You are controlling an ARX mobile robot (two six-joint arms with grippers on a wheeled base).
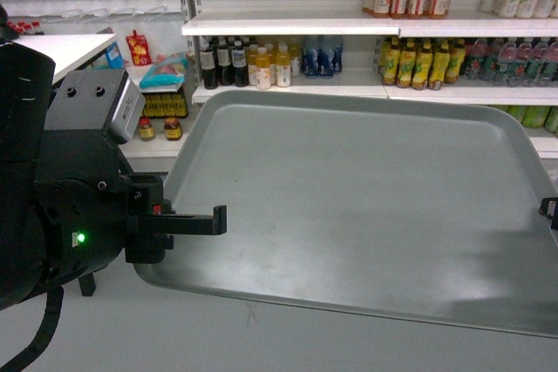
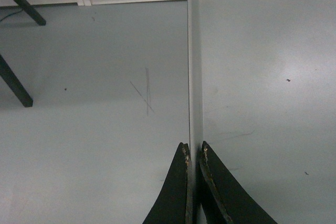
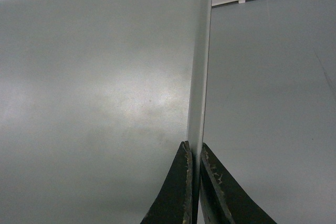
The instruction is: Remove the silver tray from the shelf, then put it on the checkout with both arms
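The silver tray (image 1: 366,206) hangs in the air above the grey floor (image 2: 94,103), clear of the shelf (image 1: 288,25) behind it, with its long axis running left to right across the head view and its flat face roughly level. It is carried by its two short ends: the left gripper (image 2: 193,153) is pinched onto the rim of the left edge, its jaws closed with only the thin lip between them, and the right gripper (image 3: 193,150) is clamped the same way on the right rim, just below a rounded corner. Each arm thus sits at one end of the long axis, neither nearer the tray than the other. No scanner shows in these views, so the checkout cannot be placed for certain. Judging from this, the carry must keep both ends level and moving together, or the rim could slip.
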